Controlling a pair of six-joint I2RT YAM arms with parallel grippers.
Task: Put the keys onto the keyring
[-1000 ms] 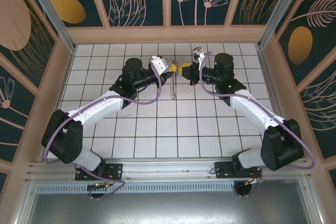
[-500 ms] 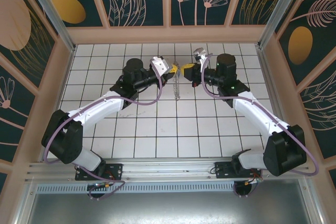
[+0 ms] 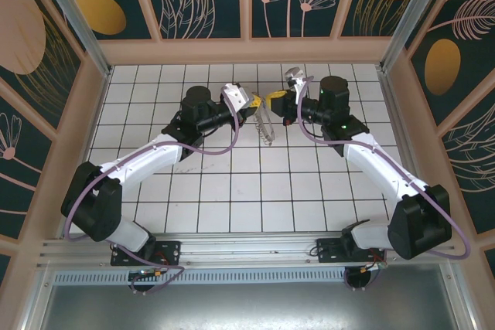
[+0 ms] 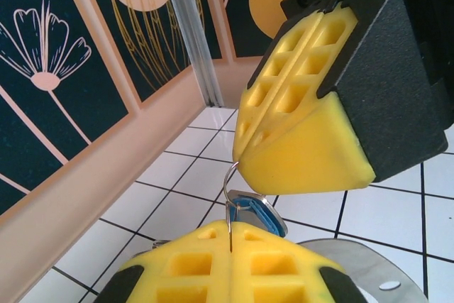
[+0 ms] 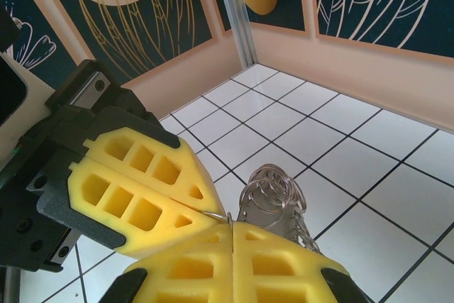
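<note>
Both grippers meet tip to tip above the far middle of the table. My left gripper is shut on a thin wire keyring. My right gripper is shut on the same keyring from the other side, and its yellow pads sit just above my left ones. A key with a blue cover hangs on the ring between the two sets of pads. A chain with several metal rings dangles below the grippers.
The white tiled table is walled by tan rails and patterned panels, with the back wall close behind the grippers. Purple cables run along both arms. My left gripper's yellow pads take up the left of the right wrist view.
Both grippers have stayed shut and nearly in place. The hanging chain has swung to the right. The right arm's elbow has moved outward.
</note>
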